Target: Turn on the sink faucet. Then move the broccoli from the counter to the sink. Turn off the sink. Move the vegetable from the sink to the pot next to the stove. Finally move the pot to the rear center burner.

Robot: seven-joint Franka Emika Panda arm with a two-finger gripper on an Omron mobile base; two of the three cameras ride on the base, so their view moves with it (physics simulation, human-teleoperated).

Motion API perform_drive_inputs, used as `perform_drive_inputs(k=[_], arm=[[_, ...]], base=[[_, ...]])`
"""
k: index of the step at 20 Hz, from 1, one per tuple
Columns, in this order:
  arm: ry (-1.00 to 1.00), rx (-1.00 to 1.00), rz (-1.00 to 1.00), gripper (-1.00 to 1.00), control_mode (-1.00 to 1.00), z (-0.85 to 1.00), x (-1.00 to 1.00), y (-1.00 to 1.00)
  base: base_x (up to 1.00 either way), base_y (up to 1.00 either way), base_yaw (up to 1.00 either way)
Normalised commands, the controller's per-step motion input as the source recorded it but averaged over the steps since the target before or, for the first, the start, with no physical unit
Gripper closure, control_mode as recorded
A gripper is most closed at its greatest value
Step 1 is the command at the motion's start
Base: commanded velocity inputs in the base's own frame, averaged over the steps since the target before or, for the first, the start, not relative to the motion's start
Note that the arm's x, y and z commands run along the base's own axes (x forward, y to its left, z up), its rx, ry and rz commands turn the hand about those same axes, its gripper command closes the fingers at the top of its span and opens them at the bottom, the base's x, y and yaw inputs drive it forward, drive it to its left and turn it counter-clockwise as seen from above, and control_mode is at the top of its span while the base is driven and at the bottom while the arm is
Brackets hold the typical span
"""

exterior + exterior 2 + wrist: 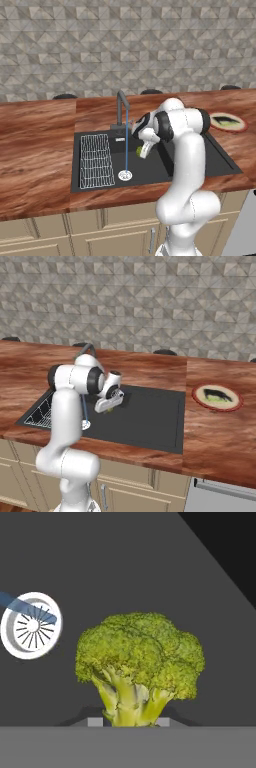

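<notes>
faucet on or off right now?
On. A thin blue stream runs from the faucet spout down to the drain in the sink; the hand view shows it landing on the drain too.

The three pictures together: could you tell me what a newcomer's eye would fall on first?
Probably the bright green broccoli, gripped by its stalk in the gripper above the dark sink. Next, the thin blue stream of water running from the faucet down to the white drain.
</notes>
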Motion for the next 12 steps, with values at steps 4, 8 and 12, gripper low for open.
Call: perform_drive_inputs(k=[4, 8, 12], arm=[[0.03, 0.00, 0.00, 1.00, -1.00, -0.38, 0.40, 0.05], [0.08, 0.00, 0.00, 1.00, -1.00, -0.12, 0.05, 0.01], [0.02, 0.00, 0.00, 1.00, -1.00, -0.16, 0.02, 0.01]], base=[[0.00, 0.00, 0.00], [0.00, 0.00, 0.00], [0.00, 0.00, 0.00]])
